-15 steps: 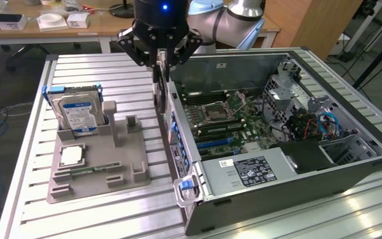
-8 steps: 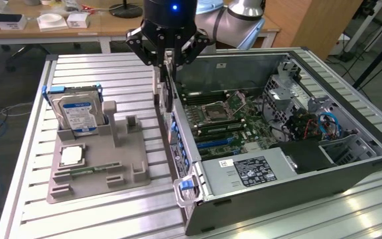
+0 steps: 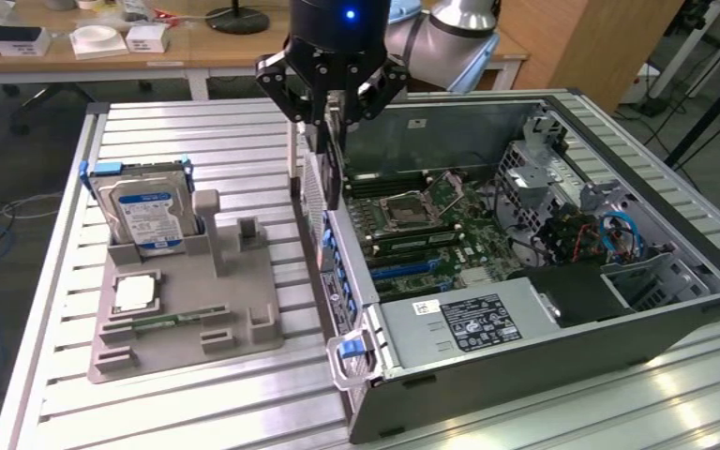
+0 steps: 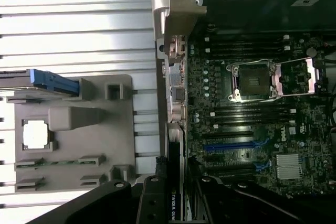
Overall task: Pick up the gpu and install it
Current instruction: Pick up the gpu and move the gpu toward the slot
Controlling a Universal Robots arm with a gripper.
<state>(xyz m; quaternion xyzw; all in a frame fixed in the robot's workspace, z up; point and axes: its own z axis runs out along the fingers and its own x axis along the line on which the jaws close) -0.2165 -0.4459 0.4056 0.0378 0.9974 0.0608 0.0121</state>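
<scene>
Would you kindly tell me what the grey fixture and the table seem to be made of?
The grey fixture looks like matte plastic, possibly printed: uniform dull grey, blocky slots. The table looks like bare aluminium: pale grooved slats with a soft sheen.

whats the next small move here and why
Probably shift the gripper inward over the motherboard. It holds the gpu upright by the case's rear wall, apart from the blue slot it likely goes into.
</scene>
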